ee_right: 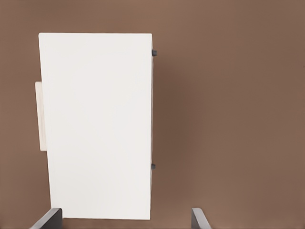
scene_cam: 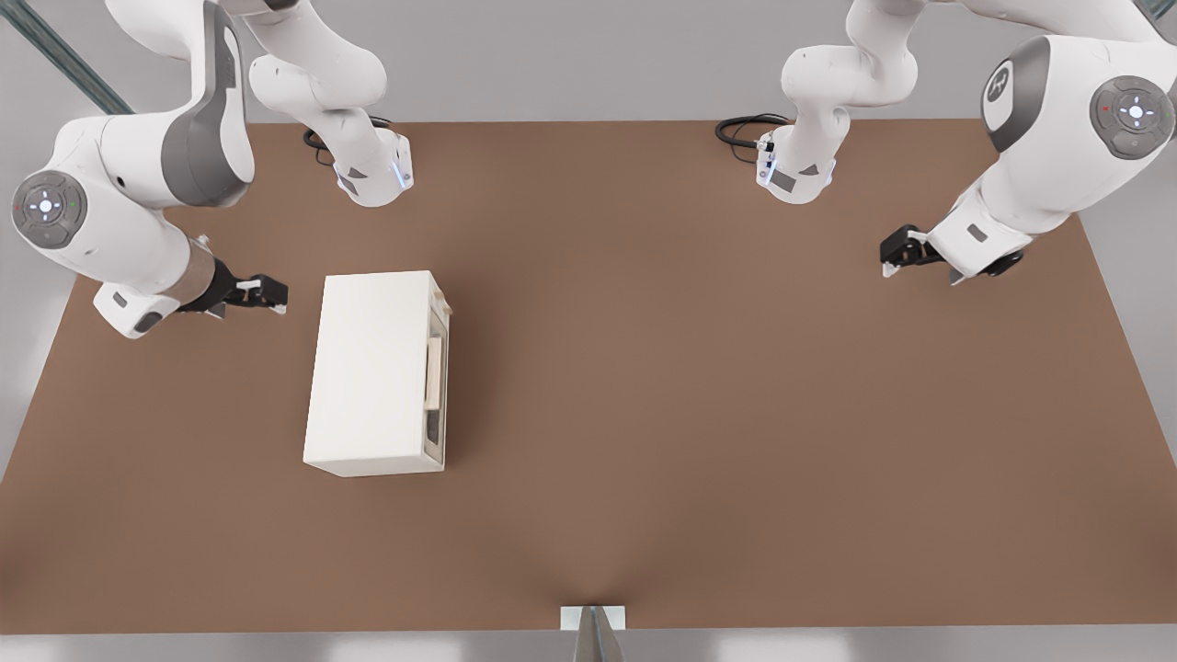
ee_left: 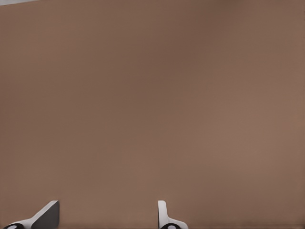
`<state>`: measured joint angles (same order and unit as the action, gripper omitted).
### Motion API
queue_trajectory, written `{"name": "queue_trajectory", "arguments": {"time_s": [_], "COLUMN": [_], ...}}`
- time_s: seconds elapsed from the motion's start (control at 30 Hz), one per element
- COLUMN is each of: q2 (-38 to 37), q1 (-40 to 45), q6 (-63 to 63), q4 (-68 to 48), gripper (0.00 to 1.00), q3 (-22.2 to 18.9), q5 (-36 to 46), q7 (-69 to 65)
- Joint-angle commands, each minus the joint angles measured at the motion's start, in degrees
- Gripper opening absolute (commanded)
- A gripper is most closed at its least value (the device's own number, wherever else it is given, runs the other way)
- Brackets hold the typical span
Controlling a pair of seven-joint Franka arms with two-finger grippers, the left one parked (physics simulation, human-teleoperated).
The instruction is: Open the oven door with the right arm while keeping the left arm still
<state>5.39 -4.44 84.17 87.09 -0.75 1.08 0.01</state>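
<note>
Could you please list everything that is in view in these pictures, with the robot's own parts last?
table: one, brown, under everything.
oven: one, cream-white box, on the table toward the front view's left.
oven door: one, cream frame with dark glass, on the oven's side facing the front view's right; looks shut.
handle: one, cream bar, on the door.
cables: two, black, by the arm bases at the table's far edge.
right arm: one, white and grey, at the front view's left.
grippers: two, one on each arm, black, open, the right one beside the oven's back, touching nothing.
left arm: one, white and grey, at the front view's right.
</note>
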Motion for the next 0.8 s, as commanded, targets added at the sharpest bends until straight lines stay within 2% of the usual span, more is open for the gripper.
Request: {"name": "queue_trajectory", "arguments": {"time_s": [0.0, 0.03, 0.1, 0.13, 0.17, 0.2, 0.27, 0.4, 0.53, 0.67, 0.77], "q2": [0.0, 0.5, 5.5, 12.6, 16.8, 19.6, 23.0, 27.9, 32.0, 33.6, 34.5], "q1": [-0.1, -0.5, -9.9, -16.4, -20.3, -22.8, -29.9, -35.8, -36.5, -36.6, -36.5], "q6": [-0.3, -0.8, -0.6, -0.8, -0.7, -0.2, -0.6, -2.0, -2.3, -4.8, -5.1], "q4": [0.1, -0.2, -1.9, -7.5, -10.2, -11.4, -12.3, -12.2, -12.5, -11.8, -11.8], "gripper": [1.0, 1.0, 1.0, 1.0, 0.73, 0.24, 0.21, 0.21, 0.21, 0.21, 0.21], "q3": [0.0, 0.3, 0.3, 0.3, 0.3, 0.2, 0.2, 0.1, -0.3, -0.6, -0.6], "q5": [-0.1, -2.3, -11.0, -15.3, -17.6, -18.4, -26.9, -34.6, -38.9, -43.2, -43.2], "q7": [0.3, -0.1, 0.1, -0.4, 0.1, 0.2, 0.3, 11.4, 18.4, 18.6, 18.9]}}
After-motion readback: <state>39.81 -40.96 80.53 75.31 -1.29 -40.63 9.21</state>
